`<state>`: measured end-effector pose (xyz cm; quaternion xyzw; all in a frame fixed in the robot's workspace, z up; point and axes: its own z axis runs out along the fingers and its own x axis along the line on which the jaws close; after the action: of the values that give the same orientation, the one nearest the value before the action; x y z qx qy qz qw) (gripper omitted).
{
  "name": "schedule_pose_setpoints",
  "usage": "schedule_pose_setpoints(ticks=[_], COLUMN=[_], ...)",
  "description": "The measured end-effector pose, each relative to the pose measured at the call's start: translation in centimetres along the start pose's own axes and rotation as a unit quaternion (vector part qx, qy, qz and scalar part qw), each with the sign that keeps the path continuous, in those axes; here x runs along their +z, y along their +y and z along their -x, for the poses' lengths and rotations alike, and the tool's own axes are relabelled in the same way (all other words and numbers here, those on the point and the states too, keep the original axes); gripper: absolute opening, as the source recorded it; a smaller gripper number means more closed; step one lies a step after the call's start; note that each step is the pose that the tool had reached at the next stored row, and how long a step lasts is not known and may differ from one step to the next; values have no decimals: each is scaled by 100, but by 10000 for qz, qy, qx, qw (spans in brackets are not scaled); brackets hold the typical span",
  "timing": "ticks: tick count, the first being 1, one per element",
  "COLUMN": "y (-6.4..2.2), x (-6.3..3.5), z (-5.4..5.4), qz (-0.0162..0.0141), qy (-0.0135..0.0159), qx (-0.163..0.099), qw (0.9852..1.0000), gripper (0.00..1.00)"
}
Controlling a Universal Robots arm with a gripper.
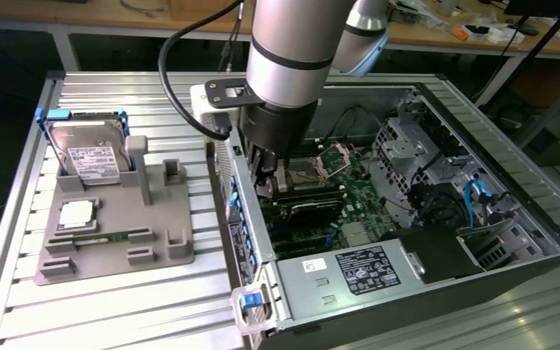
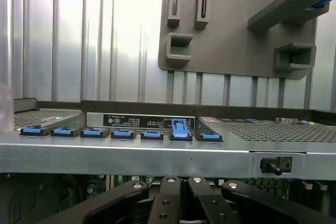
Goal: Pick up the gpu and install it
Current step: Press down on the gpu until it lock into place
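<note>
A grey plastic parts tray point(image 1: 114, 248) lies on the ribbed aluminium table point(image 1: 114, 313), at the exterior view's left of the open black computer case point(image 1: 513, 219). A silver hard drive with a white label point(image 1: 90, 157) stands tilted in the tray's far end, a square silver processor chip point(image 1: 76, 213) lies nearer, and a narrow green RAM stick point(image 1: 100, 238) lies just beside it.

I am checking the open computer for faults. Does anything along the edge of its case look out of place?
One blue clip in the row along the edge of the computer case stands raised, while the neighbouring clips lie flat. It looks flipped open. Nothing else stands out.
</note>
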<state>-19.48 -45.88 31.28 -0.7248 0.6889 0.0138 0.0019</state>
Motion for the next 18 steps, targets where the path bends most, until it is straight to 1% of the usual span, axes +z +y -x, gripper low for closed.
schedule_pose_setpoints(ticks=[6,15,18], y=[1,5,6], x=[2,46,47], z=[0,-1,-1], qz=[0,1,1], qy=[0,1,1], qx=[0,0,0], qw=[10000,10000,10000], gripper=[11,11,11])
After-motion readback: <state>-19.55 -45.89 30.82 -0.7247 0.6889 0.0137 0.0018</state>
